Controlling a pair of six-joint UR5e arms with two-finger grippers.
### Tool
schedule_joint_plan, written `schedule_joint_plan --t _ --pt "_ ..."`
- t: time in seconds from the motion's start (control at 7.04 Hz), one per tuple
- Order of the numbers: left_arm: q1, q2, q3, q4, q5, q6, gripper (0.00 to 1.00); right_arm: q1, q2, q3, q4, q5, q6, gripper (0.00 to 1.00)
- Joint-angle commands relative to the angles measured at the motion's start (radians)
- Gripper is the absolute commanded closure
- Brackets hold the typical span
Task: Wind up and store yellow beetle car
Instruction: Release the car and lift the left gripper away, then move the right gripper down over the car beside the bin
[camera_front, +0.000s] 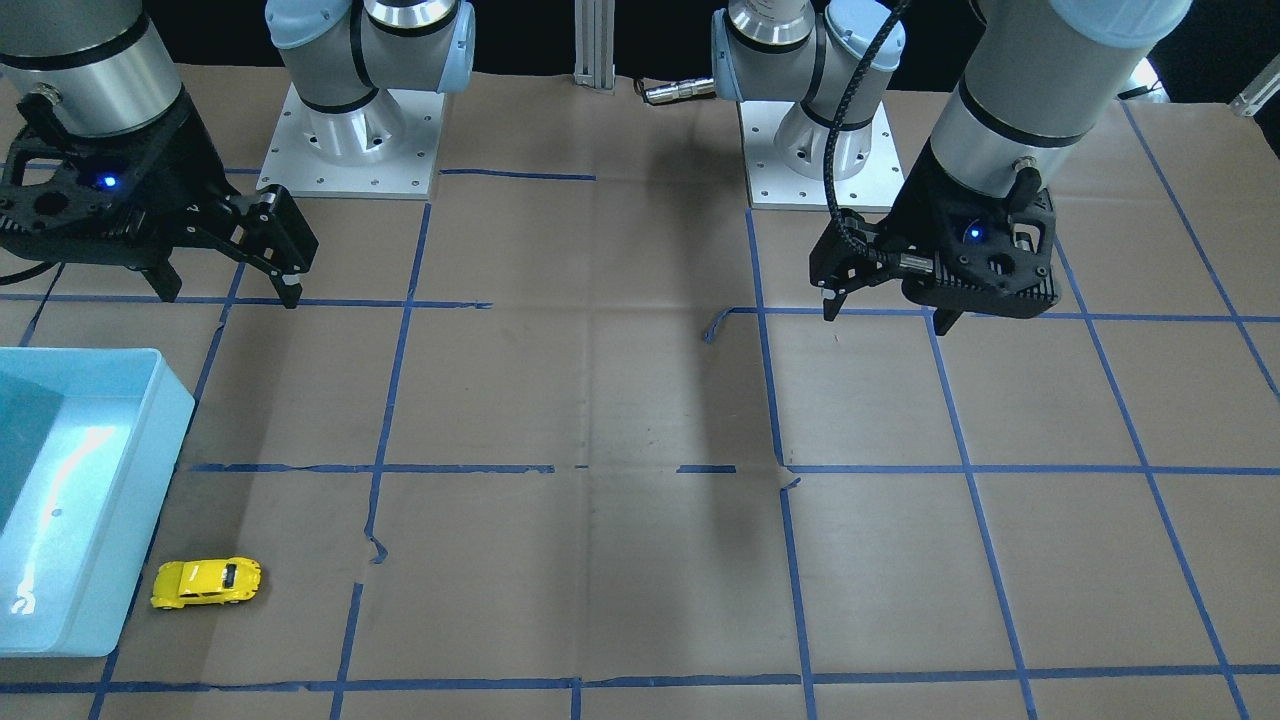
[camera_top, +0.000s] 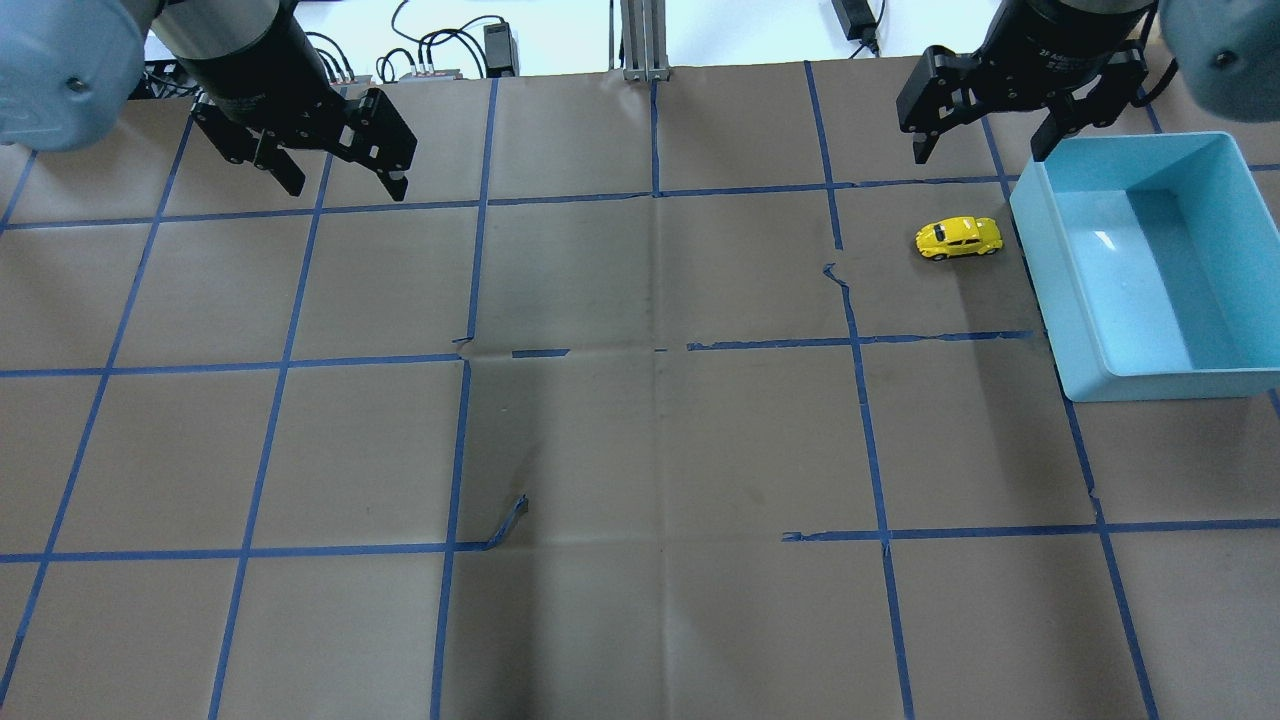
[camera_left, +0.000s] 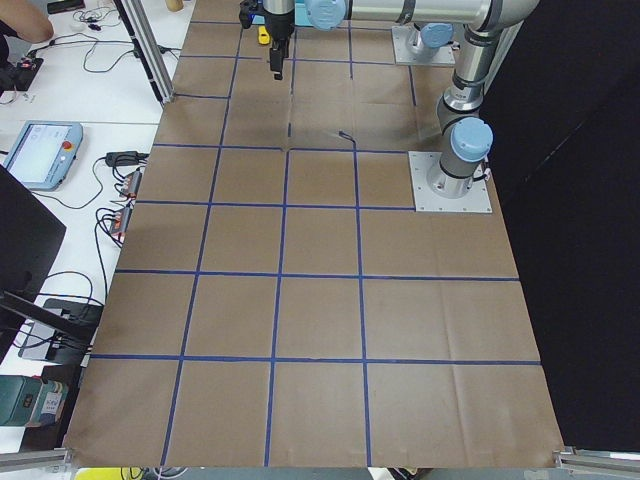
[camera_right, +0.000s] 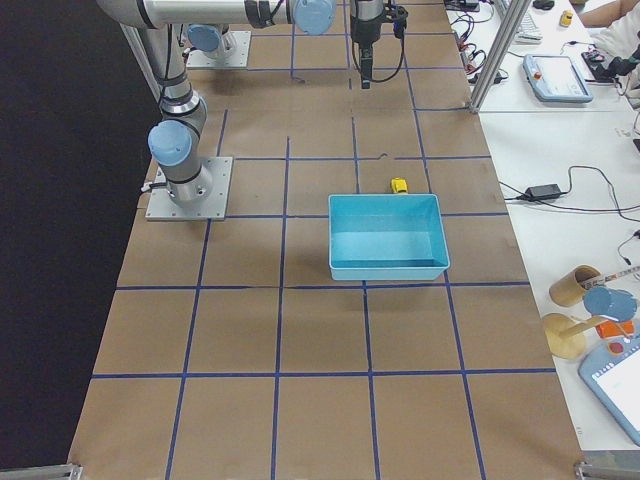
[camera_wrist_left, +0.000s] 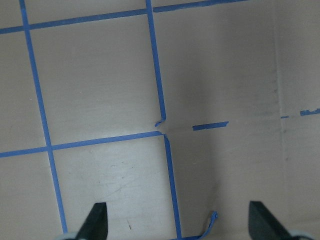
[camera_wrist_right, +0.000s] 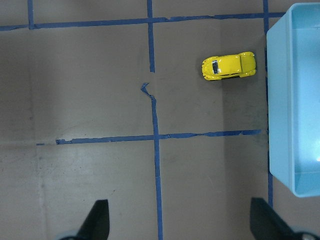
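Beside the blue bin (camera_top: 1062, 300), the yellow beetle car (camera_top: 958, 238) is sitting
The right gripper (camera_top: 980, 152) is hanging open nearby, ready to grab it; the left gripper (camera_top: 348, 190) is waiting open far away

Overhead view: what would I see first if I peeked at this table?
The tiny yellow beetle car pops out on the brown table, right beside the light-blue bin, not in it. The left gripper and right gripper hang open and empty above the table.
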Motion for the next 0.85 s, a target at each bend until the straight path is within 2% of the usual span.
schedule_joint_plan --t 0.0,0.43,0.71 --pt "0.0 0.007 -0.006 0.0 -0.002 -0.009 0.0 0.0 0.001 0.001 -0.001 0.003 0.0 0.0" --pt "0.0 0.009 -0.008 0.0 -0.002 -0.004 0.0 0.003 0.014 0.011 -0.048 0.006 -0.035 0.0" --pt "0.0 0.009 -0.009 0.0 -0.002 -0.004 0.0 0.005 0.049 0.001 -0.085 0.018 -0.18 0.0"
